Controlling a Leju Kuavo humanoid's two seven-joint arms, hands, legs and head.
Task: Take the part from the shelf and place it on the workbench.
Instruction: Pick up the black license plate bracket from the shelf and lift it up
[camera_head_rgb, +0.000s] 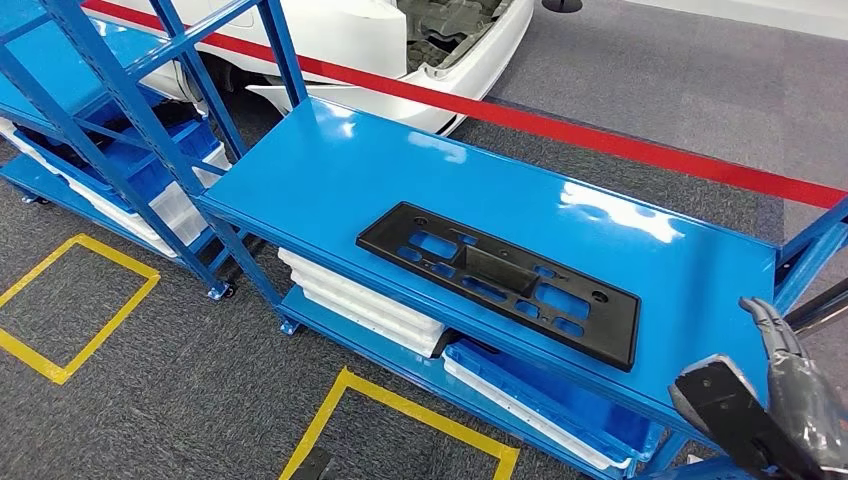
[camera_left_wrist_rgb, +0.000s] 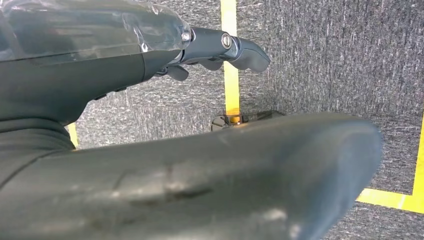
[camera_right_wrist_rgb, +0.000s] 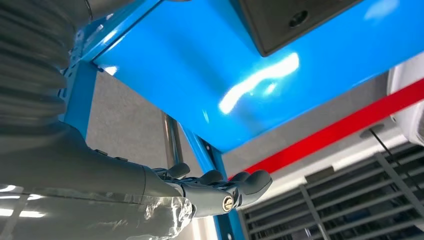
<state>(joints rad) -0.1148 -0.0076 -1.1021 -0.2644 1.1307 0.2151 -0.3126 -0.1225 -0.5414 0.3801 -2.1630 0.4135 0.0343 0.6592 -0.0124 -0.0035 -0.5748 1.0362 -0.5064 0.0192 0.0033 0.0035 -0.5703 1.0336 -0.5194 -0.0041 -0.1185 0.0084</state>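
Nearest, the right hand (camera_head_rgb: 790, 385) hangs by the blue surface's (camera_head_rgb: 330, 170) corner, fingers (camera_right_wrist_rgb: 250, 181) loosely apart, holding nothing. The left hand (camera_left_wrist_rgb: 220, 47) hangs over grey carpet (camera_head_rgb: 180, 390) with yellow tape (camera_head_rgb: 75, 300), fingers apart, empty. The black part (camera_head_rgb: 498, 281) lies flat on the surface. Beyond it runs a red strip (camera_head_rgb: 600, 135) and a white car (camera_head_rgb: 400, 50).

A red barrier strip (camera_head_rgb: 640, 145) is stretched across the grey carpet (camera_head_rgb: 150, 400), and a white car body (camera_head_rgb: 400, 50) is parked behind it. Yellow floor markings (camera_head_rgb: 75, 305) are laid out as squares. White trays (camera_head_rgb: 360, 300) (stacked flat) and blue bins (camera_head_rgb: 560, 400) are stored on lower levels.
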